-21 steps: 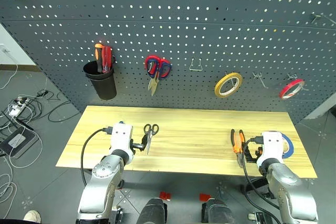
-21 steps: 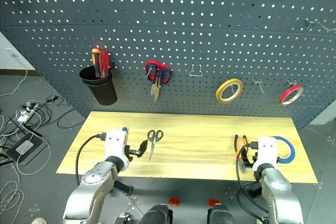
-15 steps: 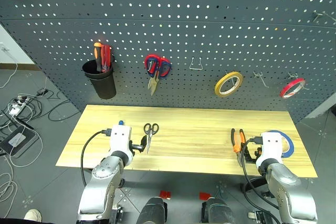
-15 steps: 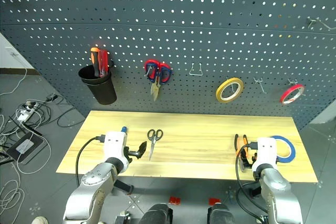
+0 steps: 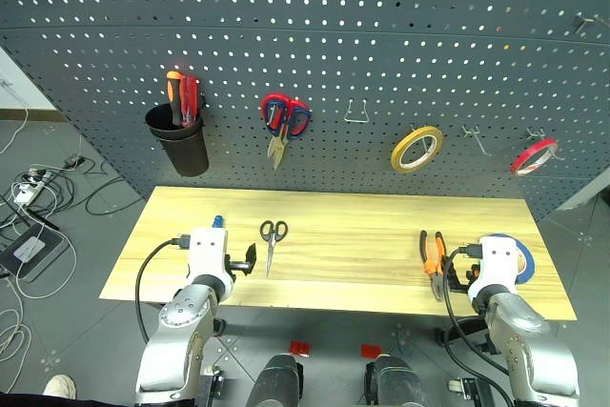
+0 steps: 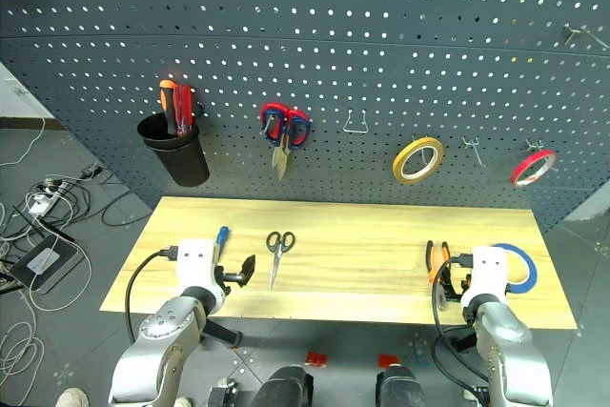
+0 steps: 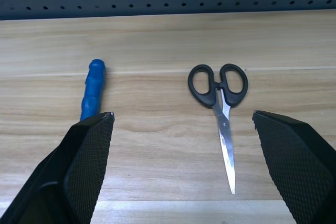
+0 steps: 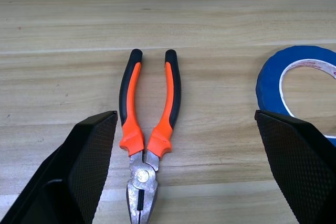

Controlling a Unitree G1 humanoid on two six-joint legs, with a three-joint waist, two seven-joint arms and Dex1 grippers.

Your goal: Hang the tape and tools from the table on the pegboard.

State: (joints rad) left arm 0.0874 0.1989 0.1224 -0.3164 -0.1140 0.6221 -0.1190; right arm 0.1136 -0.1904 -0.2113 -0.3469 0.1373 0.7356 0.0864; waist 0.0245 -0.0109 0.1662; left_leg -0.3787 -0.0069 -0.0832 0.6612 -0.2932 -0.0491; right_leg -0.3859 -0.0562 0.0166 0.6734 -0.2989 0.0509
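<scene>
Left gripper (image 7: 181, 166): fingers spread wide apart, holding nothing, poised well above the near edge of the wooden table (image 5: 353, 212). Just beyond its fingertips lie the black-handled scissors (image 7: 219, 108), flat, blades pointing back toward the gripper, handles away. Beside its left finger (image 7: 86, 156) lies the blue-handled screwdriver (image 7: 93, 88), partly hidden behind that finger.

Right gripper (image 8: 186, 169): fingers likewise wide apart, empty. The orange-and-black pliers (image 8: 147, 140) lie flat between the fingers' line of sight, nose toward the gripper, handles away. The blue tape (image 8: 296, 85) lies flat just beyond its right finger (image 8: 299, 161), apart from the pliers.

Farther off, behind the table, the pegboard (image 5: 381, 45) stands upright. It carries a black cup (image 5: 178, 140) with screwdrivers, red-handled scissors (image 5: 282, 121), an unused hook (image 5: 355, 113), a yellow roll (image 5: 416, 149) and a red roll (image 5: 532, 155).
</scene>
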